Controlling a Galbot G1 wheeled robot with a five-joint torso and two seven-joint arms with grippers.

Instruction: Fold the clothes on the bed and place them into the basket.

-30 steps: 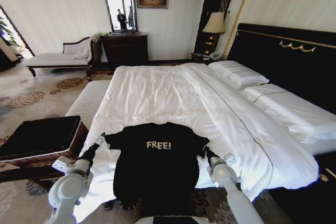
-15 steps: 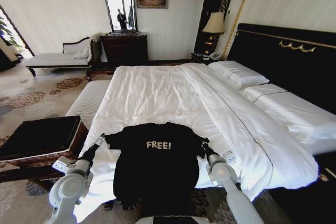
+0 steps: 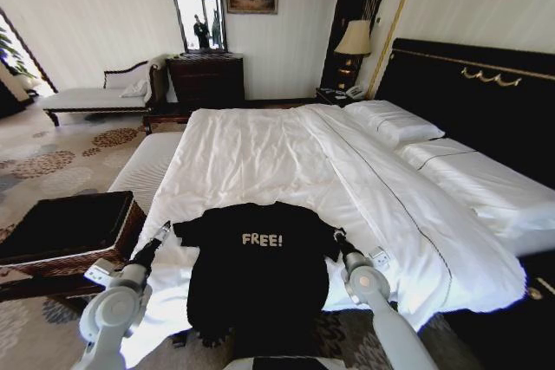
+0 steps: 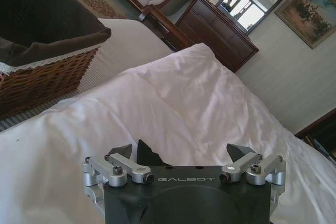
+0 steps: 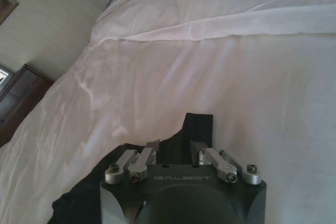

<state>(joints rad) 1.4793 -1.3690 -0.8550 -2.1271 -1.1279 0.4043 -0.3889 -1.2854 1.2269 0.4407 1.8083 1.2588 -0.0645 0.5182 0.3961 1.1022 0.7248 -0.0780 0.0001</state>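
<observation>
Black top (image 3: 258, 266), one, "FREE!" on chest, lies flat at near side of white bed (image 3: 260, 153); one wicker basket (image 3: 65, 231) on the bench at the bed's foot.
Left wrist view: left end effector (image 4: 185, 157), fingers apart, over bare sheet.
Right wrist view: right end effector (image 5: 175, 147), fingers narrowly apart around the sleeve tip.

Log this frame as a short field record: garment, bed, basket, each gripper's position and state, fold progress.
garment: black soft top with white "FREE!" lettering, spread flat at the bed's near edge, hem hanging over
bed: large white-sheeted bed with black headboard
basket: low brown wicker basket with black lining, on the bench to the robot's left of the bed, nothing in it
left gripper: at the top's left sleeve, fingers open
right gripper: at the top's right sleeve, fingers narrowly apart over the sleeve tip
fold progress: not yet folded
</observation>
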